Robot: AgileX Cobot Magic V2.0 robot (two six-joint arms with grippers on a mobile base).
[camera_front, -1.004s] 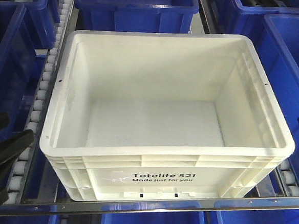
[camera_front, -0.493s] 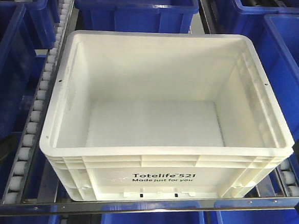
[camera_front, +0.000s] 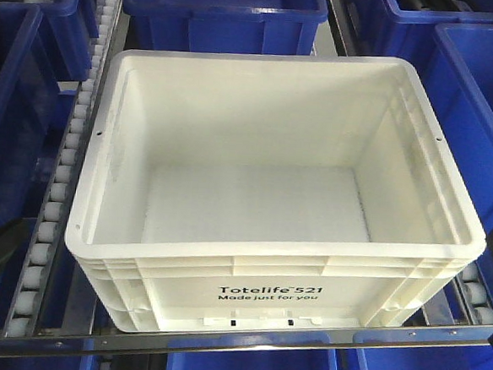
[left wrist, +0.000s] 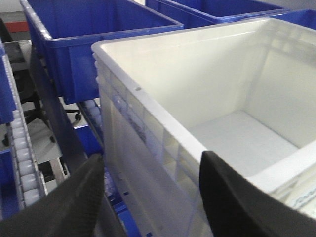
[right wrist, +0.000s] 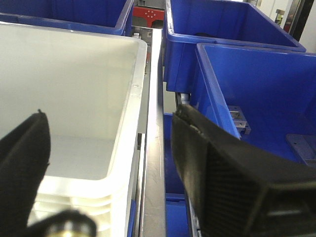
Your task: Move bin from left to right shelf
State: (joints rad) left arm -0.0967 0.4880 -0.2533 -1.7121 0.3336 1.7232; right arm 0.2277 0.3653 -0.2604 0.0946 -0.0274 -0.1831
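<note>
Bin [camera_front: 251, 236]: white moulded plastic, smooth, semi-gloss; translucent where light passes its ribbed side wall in the left wrist view; floor faintly textured, matt; black printed lettering [camera_front: 268, 293] on the front face.

Blue bins [camera_front: 225, 10]: blue moulded plastic, smooth, slight sheen along the rims.

Shelf front rail [camera_front: 218, 344]: bare metal, polished, mirror-like, reflecting the blue below.

Side rail [right wrist: 152, 163]: brushed metal, dull sheen, fine scratches.

Rollers [camera_front: 55, 197]: white plastic, smooth, rounded.

Left gripper [left wrist: 153, 197] fingers [left wrist: 237, 197]: black, matt, finely grained surface.

Right gripper [right wrist: 108, 163] fingers [right wrist: 222, 168]: black, matt, woven-looking texture, worn pale at the edge.
</note>
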